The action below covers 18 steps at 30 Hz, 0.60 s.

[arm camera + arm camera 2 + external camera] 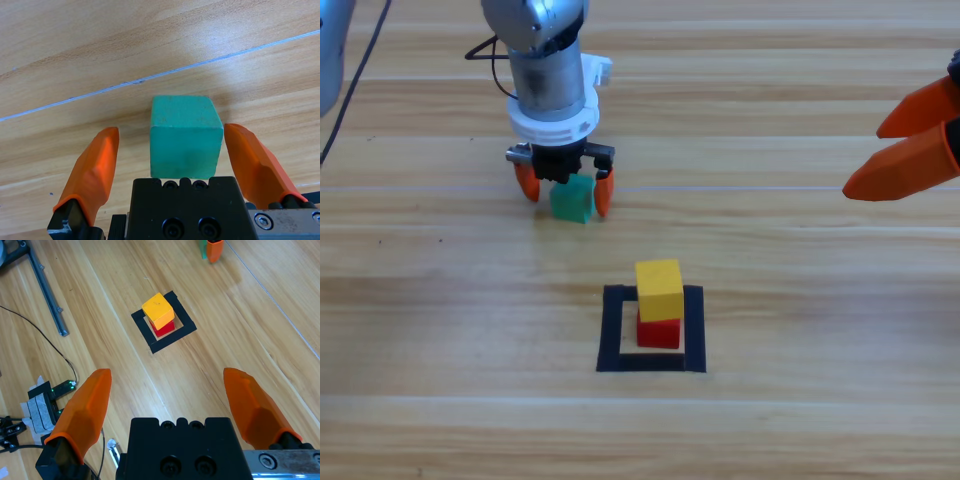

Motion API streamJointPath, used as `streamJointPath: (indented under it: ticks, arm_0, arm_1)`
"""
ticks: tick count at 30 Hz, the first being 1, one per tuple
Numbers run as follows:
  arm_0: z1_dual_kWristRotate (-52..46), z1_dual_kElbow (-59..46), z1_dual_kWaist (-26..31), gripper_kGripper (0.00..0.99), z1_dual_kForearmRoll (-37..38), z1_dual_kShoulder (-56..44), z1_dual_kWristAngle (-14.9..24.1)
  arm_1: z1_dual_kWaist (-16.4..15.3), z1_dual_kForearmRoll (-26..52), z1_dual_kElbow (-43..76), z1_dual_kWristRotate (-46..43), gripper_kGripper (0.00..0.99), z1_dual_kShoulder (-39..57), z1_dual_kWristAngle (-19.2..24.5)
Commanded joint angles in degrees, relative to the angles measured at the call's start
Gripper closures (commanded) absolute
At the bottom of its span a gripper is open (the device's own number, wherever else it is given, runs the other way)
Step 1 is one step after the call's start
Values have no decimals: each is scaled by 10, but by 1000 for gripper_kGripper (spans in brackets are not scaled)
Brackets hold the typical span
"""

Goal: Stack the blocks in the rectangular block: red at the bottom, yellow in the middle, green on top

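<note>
Far left of the black tape square, where the yellow cube caps the red cube, the left gripper straddles the teal-green cube, jaws wide with gaps either side, apparently poised to grasp it, while the right gripper waits splayed at the right edge.

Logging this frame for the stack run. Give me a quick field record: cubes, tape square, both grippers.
red cube: inside the tape square, bottom of stack
yellow cube: on the red cube
green cube: on the table, away from the square, between the left gripper's jaws
left gripper: open, jaws either side of the green cube with gaps showing in the wrist view
right gripper: open, holding nothing, at the right edge
stack status: two of three placed; green not yet on top
</note>
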State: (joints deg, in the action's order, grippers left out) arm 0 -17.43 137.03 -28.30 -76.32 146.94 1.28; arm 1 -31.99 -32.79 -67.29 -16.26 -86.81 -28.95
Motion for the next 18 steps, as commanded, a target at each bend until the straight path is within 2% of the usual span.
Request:
streamJointPath:
  ticks: [1, 3, 5, 8, 10, 12, 18]
  arm_0:
    - [9, 6, -9, 171, -5, 34, -8]
    - [10, 6, -10, 229, -5, 33, -9]
    - [10, 7, -11, 335, -4, 33, -9]
    - [10, 10, -14, 590, -4, 31, -9]
    - [10, 10, -14, 801, -4, 28, -9]
    - [10, 8, -14, 959, -4, 27, -8]
    - [-24, -12, -25, 988, -15, -28, -8]
  arm_1:
    - [-14, 12, 18, -5, 0, -4, -5]
    - [-14, 12, 18, -5, 0, -4, -5]
    - [-14, 11, 18, -5, 0, -4, -5]
    - [-14, 12, 18, -5, 0, -5, -4]
    - [-14, 12, 18, -5, 0, -5, -3]
    - [-14, 12, 17, -5, 0, -5, -3]
    - [-14, 12, 15, -4, 0, -5, -2]
